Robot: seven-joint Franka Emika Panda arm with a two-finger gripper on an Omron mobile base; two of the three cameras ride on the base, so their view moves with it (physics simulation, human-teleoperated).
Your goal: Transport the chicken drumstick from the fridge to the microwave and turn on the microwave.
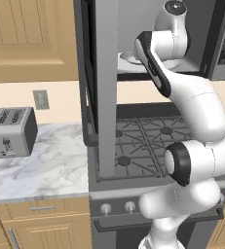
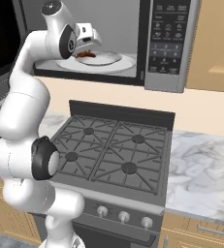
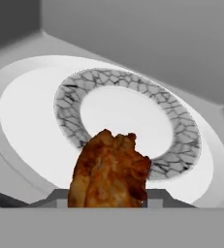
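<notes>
The chicken drumstick (image 3: 111, 169), reddish-brown, hangs in my gripper (image 3: 108, 198), which is shut on it. It is inside the open microwave (image 2: 171, 43), just above the near rim of a plate with a crackled grey band (image 3: 181, 126) that lies on the white turntable (image 3: 26, 111). From the right base view the drumstick (image 2: 86, 54) sits at the plate's (image 2: 106, 59) left edge under the hand. The microwave door (image 1: 106, 87) stands swung open, edge-on. The button panel (image 2: 169, 34) is to the right of the cavity. The fridge is out of view.
Below the microwave is a gas stove (image 2: 113, 150) with black grates and front knobs (image 2: 123, 215). Marble counter (image 1: 50, 165) to the left carries a silver toaster (image 1: 9, 131); more counter (image 2: 200, 160) lies to the right. Wooden cabinets flank the microwave.
</notes>
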